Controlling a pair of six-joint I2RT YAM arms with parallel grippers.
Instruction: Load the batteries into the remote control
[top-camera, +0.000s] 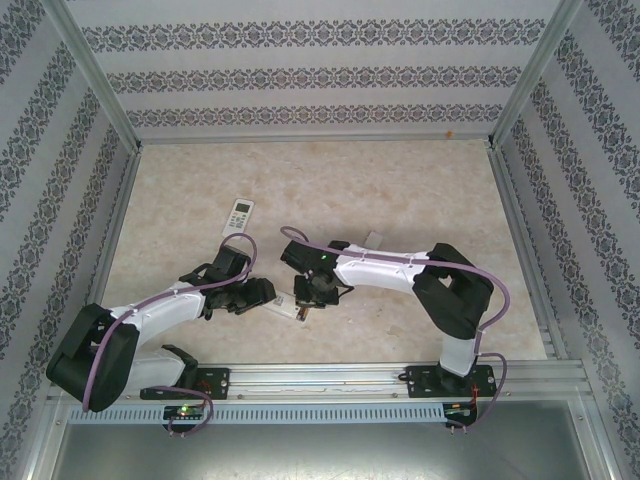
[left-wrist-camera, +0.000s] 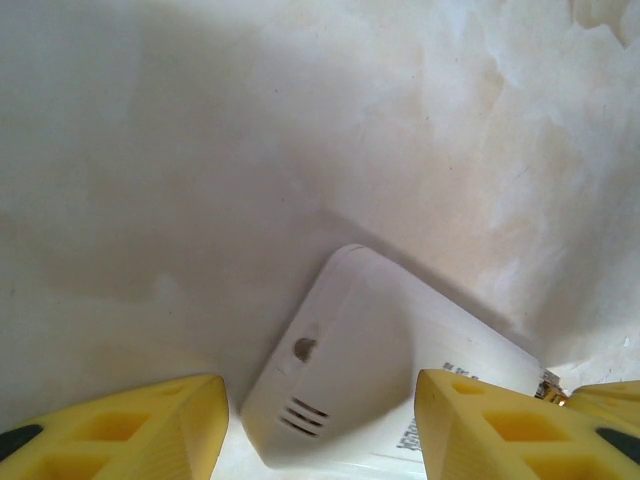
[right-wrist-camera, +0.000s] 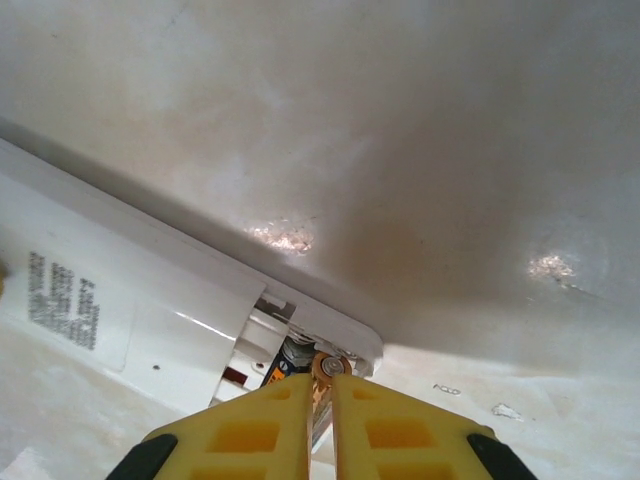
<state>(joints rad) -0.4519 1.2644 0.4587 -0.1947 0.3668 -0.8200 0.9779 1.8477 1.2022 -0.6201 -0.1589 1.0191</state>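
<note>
The desk (top-camera: 420, 190) is pale and marbled, with patterned walls on three sides. The left arm (top-camera: 150, 315) and the right arm (top-camera: 400, 270) both reach to the middle of the desk, and their ends come near each other. Between them lies a white remote (top-camera: 287, 308) with its back side up. A second remote (top-camera: 238, 215) lies well apart, further back, with its buttons up. In the left wrist view the yellow left fingers (left-wrist-camera: 150, 425) stand about half open, and one end of the remote (left-wrist-camera: 370, 350) is between them. If they really press it, I cannot tell. In the right wrist view the remote (right-wrist-camera: 130, 290) shows its open battery bay (right-wrist-camera: 262, 345) at the near end. The right fingers (right-wrist-camera: 250, 430) are almost closed and pinch one battery (right-wrist-camera: 328, 366). Its coppery end is just at the edge of the bay. A small white piece (top-camera: 374, 239) lies on the desk just behind the right arm.
</note>
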